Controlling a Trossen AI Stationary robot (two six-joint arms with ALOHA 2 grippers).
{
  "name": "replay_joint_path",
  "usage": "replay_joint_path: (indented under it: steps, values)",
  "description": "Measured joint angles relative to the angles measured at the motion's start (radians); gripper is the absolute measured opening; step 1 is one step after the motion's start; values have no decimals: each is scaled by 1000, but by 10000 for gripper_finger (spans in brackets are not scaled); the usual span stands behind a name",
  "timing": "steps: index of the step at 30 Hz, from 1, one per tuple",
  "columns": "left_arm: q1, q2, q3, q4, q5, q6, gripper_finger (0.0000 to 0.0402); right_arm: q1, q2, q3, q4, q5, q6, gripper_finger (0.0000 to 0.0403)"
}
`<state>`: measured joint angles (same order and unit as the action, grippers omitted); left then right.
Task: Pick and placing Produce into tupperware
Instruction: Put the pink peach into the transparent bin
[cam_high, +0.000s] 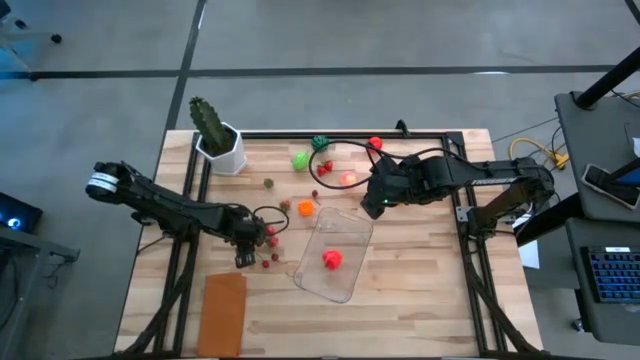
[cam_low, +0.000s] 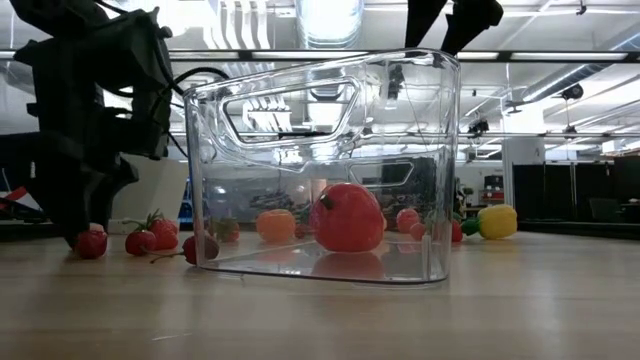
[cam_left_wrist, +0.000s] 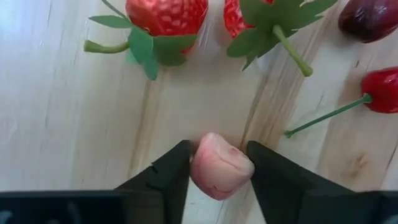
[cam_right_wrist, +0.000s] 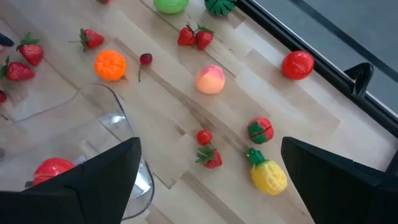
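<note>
The left gripper (cam_left_wrist: 219, 171) pinches a small pink fruit (cam_left_wrist: 220, 167) against the table beside the tupperware (cam_high: 335, 258) (one red fruit (cam_high: 331, 260) inside), while the right gripper (cam_right_wrist: 208, 180) hovers spread above.

Tupperware (cam_high: 335, 262): clear rectangular container with rounded corners, upright and open-topped on the worktop, turned at an angle. One red fruit (cam_high: 331, 260) lies inside on its floor. Remaining produce is scattered outside: an orange piece (cam_high: 305, 208) just beside the container, strawberries and cherries (cam_high: 272, 236) nearby, a light green piece (cam_high: 300, 159), a dark green piece (cam_high: 320, 143), a peach-coloured piece (cam_right_wrist: 210, 79) and a yellow piece (cam_right_wrist: 268, 176) farther off.
</note>
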<state>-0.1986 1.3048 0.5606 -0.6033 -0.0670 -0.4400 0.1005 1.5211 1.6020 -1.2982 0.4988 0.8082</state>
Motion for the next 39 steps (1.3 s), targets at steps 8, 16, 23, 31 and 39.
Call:
replay_joint_path:
  steps: [8,16,23,31,39]
  values:
    - [0,-48,16,-1,1,-1,91,0,0,0,-1,0,0,379]
    - [1,-142,121,-9,-71,150,88,4,-1,0,2,0,0,379]
    - [3,-167,250,157,-127,606,94,11,-2,0,5,-3,1,379]
    - [2,137,417,304,-17,916,101,47,-19,0,2,-33,36,380]
    - [2,320,596,271,3,905,112,150,-41,0,-7,-20,195,380]
